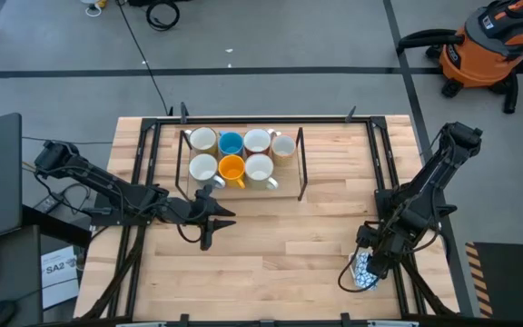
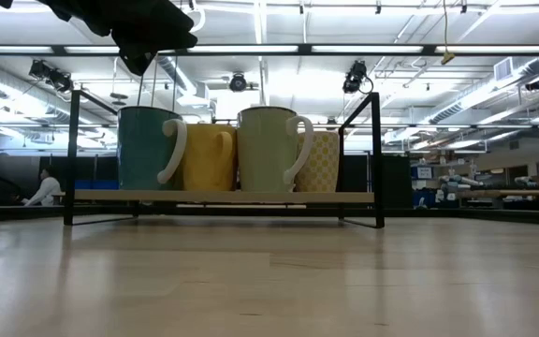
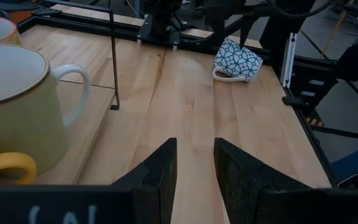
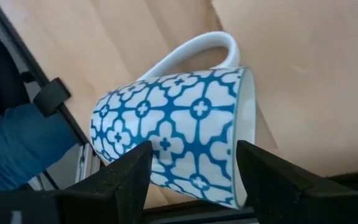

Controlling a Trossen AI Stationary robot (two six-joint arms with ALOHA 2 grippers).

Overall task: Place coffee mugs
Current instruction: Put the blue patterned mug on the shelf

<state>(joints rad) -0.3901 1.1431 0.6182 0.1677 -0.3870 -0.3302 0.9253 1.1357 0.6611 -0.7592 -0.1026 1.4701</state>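
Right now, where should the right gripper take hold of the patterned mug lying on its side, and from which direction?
Grip the patterned mug across its round body, coming straight down from above. It lies on its side with the handle out flat on the table, and the open right gripper is still above the mug.

The high view looked straight down on the whole bench [image 1: 271, 236] from well above. The low view sat at bench-top level, facing across the wood toward the mug rack [image 2: 223, 197] and the room behind. The left wrist view looked forward over the bench, sharing the patterned mug [image 3: 238, 60] with the right wrist view, which hung very close over that same mug [image 4: 179, 134]. The rack appeared in the high, low and left wrist views.
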